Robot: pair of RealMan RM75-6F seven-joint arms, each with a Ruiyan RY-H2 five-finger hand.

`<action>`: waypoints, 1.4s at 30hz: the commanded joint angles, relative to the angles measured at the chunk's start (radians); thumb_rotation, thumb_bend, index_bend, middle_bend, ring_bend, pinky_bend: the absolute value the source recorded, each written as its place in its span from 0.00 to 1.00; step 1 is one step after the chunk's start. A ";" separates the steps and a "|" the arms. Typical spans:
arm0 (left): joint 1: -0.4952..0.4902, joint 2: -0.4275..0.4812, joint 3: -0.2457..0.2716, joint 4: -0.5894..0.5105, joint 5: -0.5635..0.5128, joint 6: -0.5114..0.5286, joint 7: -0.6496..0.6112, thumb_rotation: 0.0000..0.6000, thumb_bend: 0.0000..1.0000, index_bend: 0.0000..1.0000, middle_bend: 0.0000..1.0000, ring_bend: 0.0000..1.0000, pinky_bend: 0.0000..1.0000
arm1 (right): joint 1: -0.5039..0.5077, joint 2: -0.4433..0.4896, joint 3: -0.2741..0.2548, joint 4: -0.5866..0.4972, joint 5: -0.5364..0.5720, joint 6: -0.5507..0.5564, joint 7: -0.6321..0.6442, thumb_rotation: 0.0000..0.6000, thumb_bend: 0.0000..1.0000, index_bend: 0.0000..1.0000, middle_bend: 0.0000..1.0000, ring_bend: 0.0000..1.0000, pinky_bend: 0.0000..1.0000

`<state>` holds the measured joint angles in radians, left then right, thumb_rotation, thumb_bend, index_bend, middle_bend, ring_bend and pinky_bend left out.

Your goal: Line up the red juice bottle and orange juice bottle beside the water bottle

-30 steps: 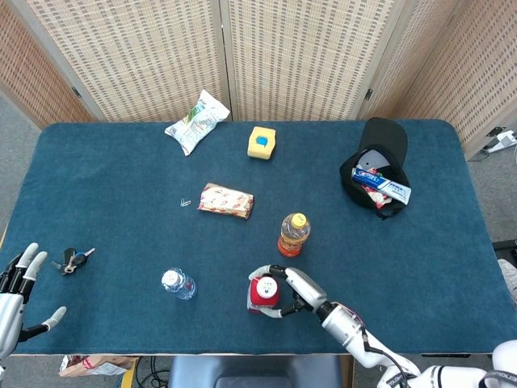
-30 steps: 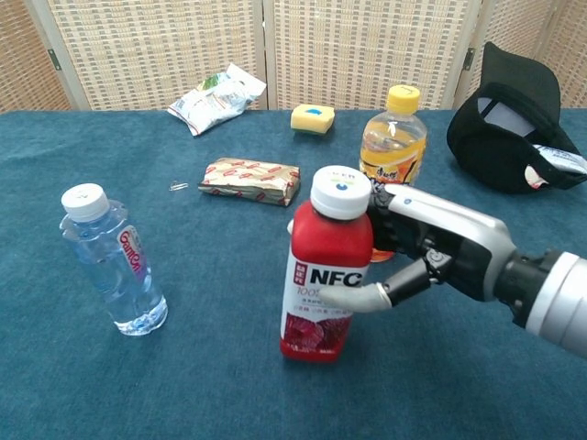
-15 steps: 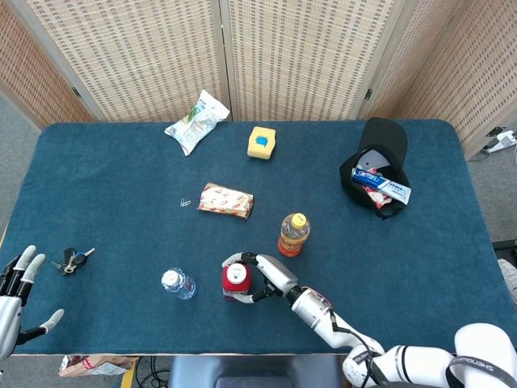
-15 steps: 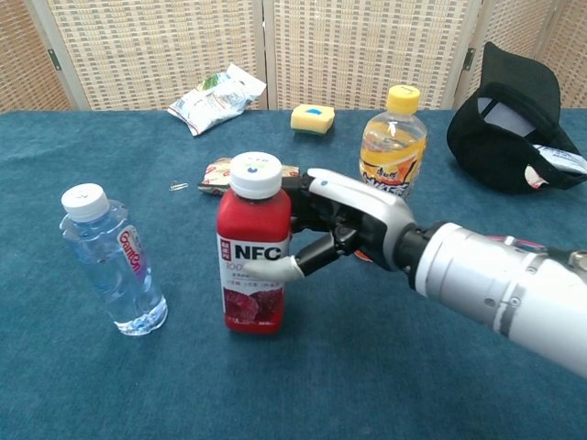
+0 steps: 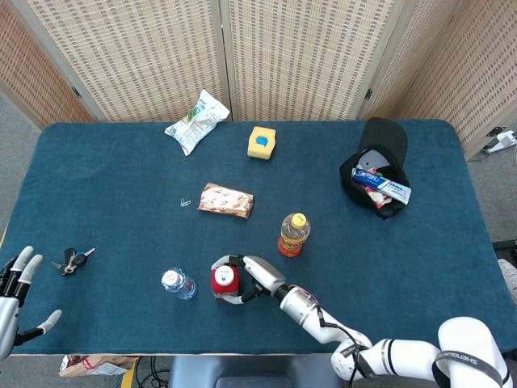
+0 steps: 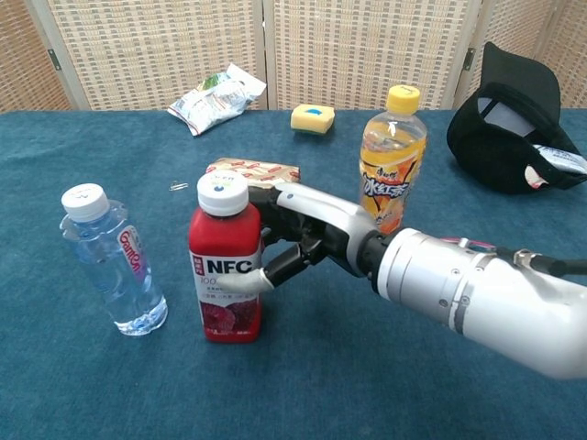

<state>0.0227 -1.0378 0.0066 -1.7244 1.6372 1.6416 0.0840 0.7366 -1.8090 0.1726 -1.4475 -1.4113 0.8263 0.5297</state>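
1. My right hand (image 6: 298, 240) gripped the red juice bottle (image 6: 225, 261), fingers wrapped round its body, bottle upright on the bench (image 5: 113, 162) near the front edge.
2. Water bottle (image 6: 110, 261) stood just beside it, toward the left edge, not touching.
3. Orange juice bottle (image 6: 392, 156) stood upright behind my right arm, nearer the bench middle.
4. My left hand (image 5: 14, 301) hung at the front left corner, fingers spread, holding nothing.
5. Keys (image 5: 73, 260) lay near that hand.
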 commanded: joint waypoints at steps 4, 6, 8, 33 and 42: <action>-0.002 -0.003 -0.001 -0.002 0.004 -0.002 0.004 1.00 0.16 0.00 0.00 0.00 0.16 | -0.004 0.063 -0.029 -0.038 -0.057 0.026 0.005 1.00 0.39 0.19 0.11 0.05 0.10; -0.003 -0.004 -0.002 -0.003 0.004 -0.003 0.006 1.00 0.16 0.00 0.00 0.00 0.16 | -0.012 0.085 -0.039 -0.055 -0.076 0.048 0.001 1.00 0.37 0.13 0.08 0.03 0.08; -0.003 -0.005 -0.001 -0.006 0.005 -0.003 0.009 1.00 0.16 0.00 0.00 0.00 0.16 | -0.025 0.115 -0.054 -0.079 -0.100 0.079 -0.005 1.00 0.35 0.11 0.07 0.02 0.08; -0.018 -0.009 -0.003 -0.030 0.014 -0.025 0.043 1.00 0.16 0.00 0.00 0.00 0.16 | -0.192 0.601 -0.135 -0.424 -0.316 0.488 -0.008 1.00 0.29 0.11 0.12 0.02 0.08; -0.016 -0.010 0.000 -0.033 0.018 -0.022 0.047 1.00 0.16 0.00 0.00 0.00 0.16 | -0.191 0.627 -0.093 -0.379 -0.141 0.406 -0.009 1.00 0.14 0.11 0.11 0.02 0.08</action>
<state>0.0071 -1.0480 0.0063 -1.7576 1.6545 1.6197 0.1310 0.5442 -1.1829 0.0678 -1.8447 -1.5778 1.2541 0.5187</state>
